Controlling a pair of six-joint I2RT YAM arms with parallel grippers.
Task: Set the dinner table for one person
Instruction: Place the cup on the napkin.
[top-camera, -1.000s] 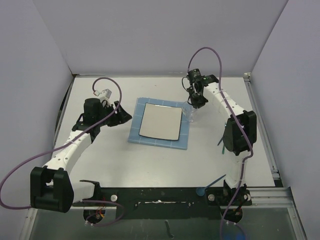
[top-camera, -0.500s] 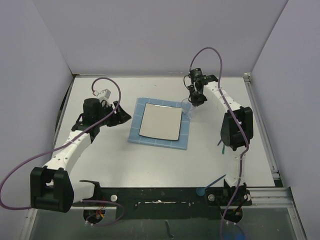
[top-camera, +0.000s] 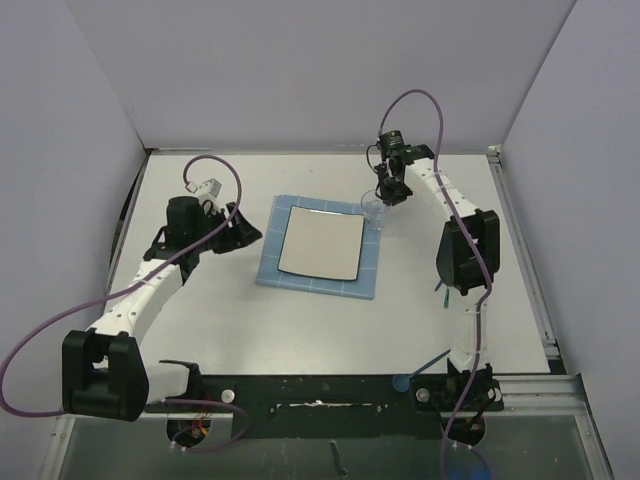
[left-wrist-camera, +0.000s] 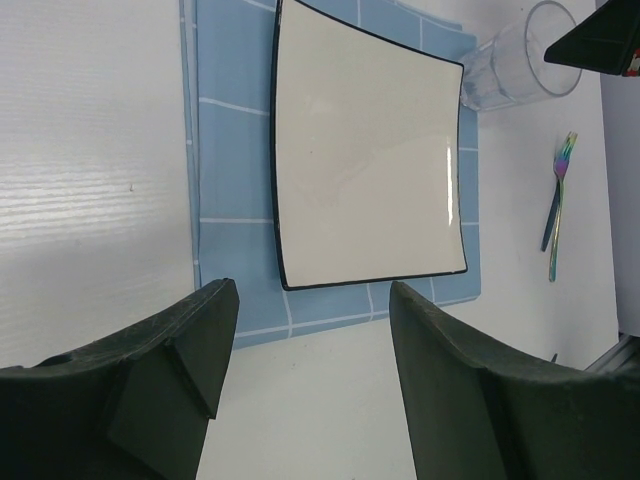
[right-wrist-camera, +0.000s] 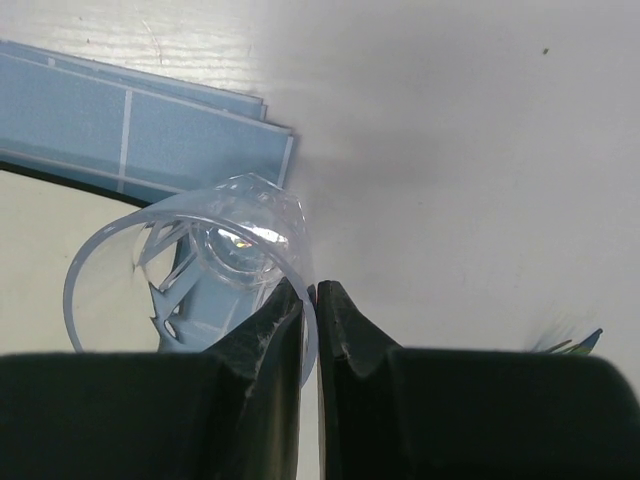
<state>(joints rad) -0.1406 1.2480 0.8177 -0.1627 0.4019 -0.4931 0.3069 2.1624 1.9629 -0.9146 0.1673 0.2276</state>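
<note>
The dinner table (top-camera: 300, 320) is a large white top. On it lies a blue grid placemat (top-camera: 275, 262) with a square white dark-rimmed plate (top-camera: 320, 243) on top. My right gripper (top-camera: 385, 195) is shut on the rim of a clear glass (top-camera: 372, 211) at the placemat's far right corner. In the right wrist view one finger is inside the glass (right-wrist-camera: 190, 260) and one outside, pinching its wall at my gripper (right-wrist-camera: 312, 300). My left gripper (top-camera: 245, 228) is open and empty, just left of the placemat; it faces the plate (left-wrist-camera: 365, 165) in the left wrist view.
A rainbow-coloured fork (left-wrist-camera: 556, 205) lies on the table right of the placemat (left-wrist-camera: 230, 150); its tip shows in the right wrist view (right-wrist-camera: 570, 340). A blue utensil (top-camera: 420, 368) lies near the right arm's base. White walls stand around the table.
My right gripper has carried the glass away from me and slightly left, up to the placemat's far right corner. The left arm has not moved.
</note>
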